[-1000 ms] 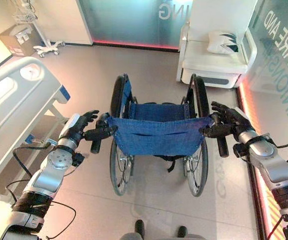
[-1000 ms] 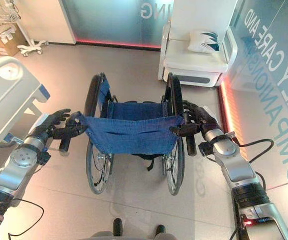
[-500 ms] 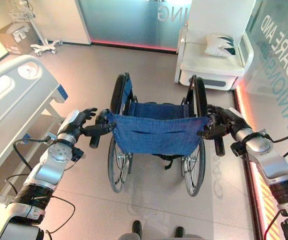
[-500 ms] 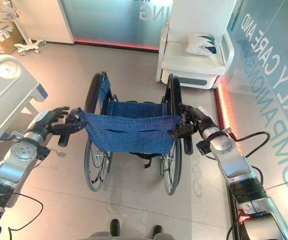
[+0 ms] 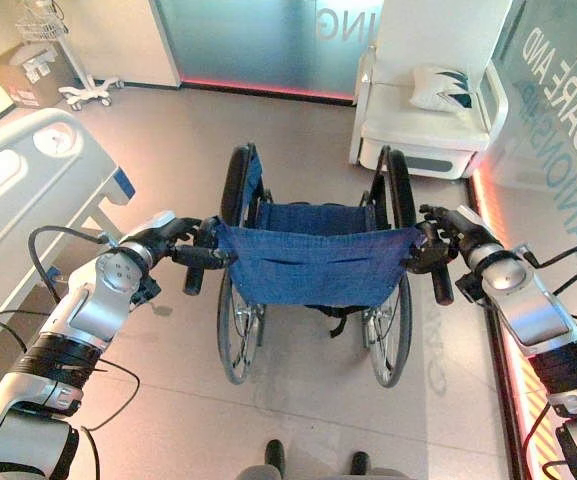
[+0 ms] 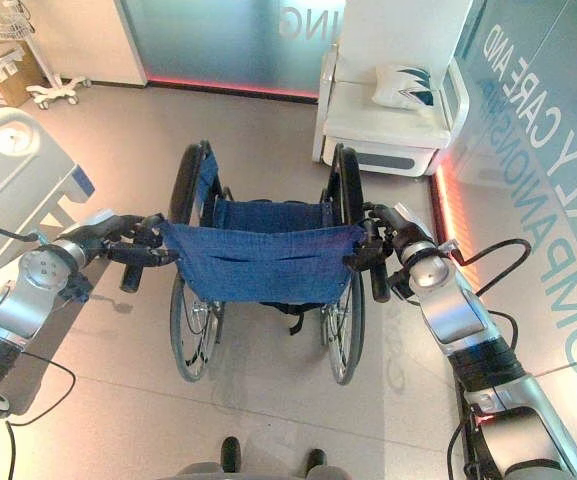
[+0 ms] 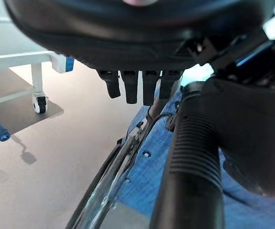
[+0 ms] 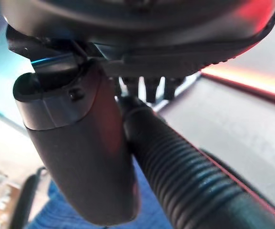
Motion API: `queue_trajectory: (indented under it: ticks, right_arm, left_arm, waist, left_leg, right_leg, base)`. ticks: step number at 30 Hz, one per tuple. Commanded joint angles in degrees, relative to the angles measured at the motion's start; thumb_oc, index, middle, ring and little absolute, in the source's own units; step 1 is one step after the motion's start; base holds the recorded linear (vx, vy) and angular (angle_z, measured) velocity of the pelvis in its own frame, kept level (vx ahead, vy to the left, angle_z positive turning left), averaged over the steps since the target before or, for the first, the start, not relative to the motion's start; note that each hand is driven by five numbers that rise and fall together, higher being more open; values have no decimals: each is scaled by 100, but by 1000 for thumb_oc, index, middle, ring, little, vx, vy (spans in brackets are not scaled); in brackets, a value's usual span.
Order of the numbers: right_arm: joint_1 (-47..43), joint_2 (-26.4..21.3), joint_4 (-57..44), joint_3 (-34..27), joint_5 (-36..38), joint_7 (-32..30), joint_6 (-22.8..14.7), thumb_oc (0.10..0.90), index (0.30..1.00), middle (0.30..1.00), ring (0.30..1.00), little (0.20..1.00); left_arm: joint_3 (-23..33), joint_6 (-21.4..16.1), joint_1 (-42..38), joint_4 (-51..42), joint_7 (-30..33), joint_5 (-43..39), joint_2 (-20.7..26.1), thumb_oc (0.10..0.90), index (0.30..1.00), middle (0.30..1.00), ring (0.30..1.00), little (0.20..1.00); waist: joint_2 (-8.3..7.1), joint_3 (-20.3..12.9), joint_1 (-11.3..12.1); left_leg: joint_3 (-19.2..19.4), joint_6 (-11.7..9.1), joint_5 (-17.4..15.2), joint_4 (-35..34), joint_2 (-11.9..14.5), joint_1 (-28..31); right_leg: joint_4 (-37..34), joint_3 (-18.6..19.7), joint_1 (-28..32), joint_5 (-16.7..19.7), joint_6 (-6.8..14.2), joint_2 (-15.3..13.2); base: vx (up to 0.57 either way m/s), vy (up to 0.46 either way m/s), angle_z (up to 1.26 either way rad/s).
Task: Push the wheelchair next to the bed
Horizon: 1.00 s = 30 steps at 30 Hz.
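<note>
The wheelchair, with a blue cloth back and black wheels, stands in the middle of the floor facing away from me. My left hand is open at its left push handle; the left wrist view has the fingers above the ribbed grip and the thumb against it. My right hand is open at the right push handle, with its thumb lying along that grip. The white bed stands to the left, a short gap from the wheelchair.
A white armchair with a cushion stands ahead on the right. A glass wall with a red light strip runs close along the right side. A cardboard box and a wheeled stand base sit far left. Open floor lies ahead of the wheelchair.
My left hand has rolled over the left handle. My right hand has shifted a little at the right handle. The wheelchair has barely moved.
</note>
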Motion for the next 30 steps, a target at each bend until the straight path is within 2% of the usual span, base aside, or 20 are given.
queue_trajectory:
  ticks: [1,4,6,11,15,20,28,30]
  right_arm:
    - [-294,-575,551,-144,-921,-65,632,800,900,900,900,900]
    - [-483,-521,773,-14,-578,-197,1083,800,900,900,900,900]
    - [-507,-444,947,1,-339,-309,1258,800,900,900,900,900]
    - [-568,-342,1374,144,-189,-2,1608,800,900,900,900,900]
    - [-655,-284,1871,426,-564,705,1698,800,900,900,900,900]
    - [-802,-155,2386,738,-755,1307,1785,800,900,900,900,900]
    - [-1069,105,2970,1218,-398,1522,1555,800,900,900,900,900]
    - [-1131,170,3015,1288,-548,1716,1598,800,900,900,900,900]
  left_arm:
    - [-84,237,-302,624,-328,950,537,800,900,900,900,900]
    - [-323,232,-626,771,-544,1082,612,800,900,900,900,900]
    - [-443,258,-759,837,-676,1180,593,800,900,900,900,900]
    - [-627,312,-924,1012,-983,1450,538,800,900,900,900,900]
    - [-825,348,-1067,1205,-1092,1530,491,800,900,900,900,900]
    - [-1007,377,-1226,1342,-1228,1606,378,800,900,900,900,900]
    - [-1179,444,-1336,1582,-1168,1586,137,800,900,900,900,900]
    - [-1197,488,-1333,1625,-1179,1604,53,800,900,900,900,900]
  waist:
    - [80,-165,-106]
    - [93,-180,-115]
    - [102,-178,-122]
    - [96,-177,-118]
    - [93,-182,-107]
    - [70,-194,-62]
    - [42,-183,20]
    - [37,-185,33]
  left_leg:
    - [227,192,-688,384,-281,216]
    - [233,199,-698,385,-290,220]
    - [238,202,-705,391,-287,220]
    - [246,199,-720,416,-288,215]
    - [239,198,-714,416,-299,208]
    - [227,185,-704,423,-297,173]
    - [159,159,-694,436,-306,144]
    - [144,156,-690,438,-310,128]
  right_leg:
    - [329,85,-270,82,-42,203]
    - [335,111,-273,77,-51,216]
    - [343,130,-279,74,-57,225]
    - [350,148,-290,83,-62,225]
    - [352,160,-298,98,-64,220]
    - [347,142,-311,103,-73,209]
    - [326,98,-300,118,-89,189]
    - [324,95,-307,116,-91,188]
  base:
    - [0,0,0]
    - [0,0,0]
    - [0,0,0]
    - [0,0,0]
    - [0,0,0]
    - [0,0,0]
    - [0,0,0]
    - [0,0,0]
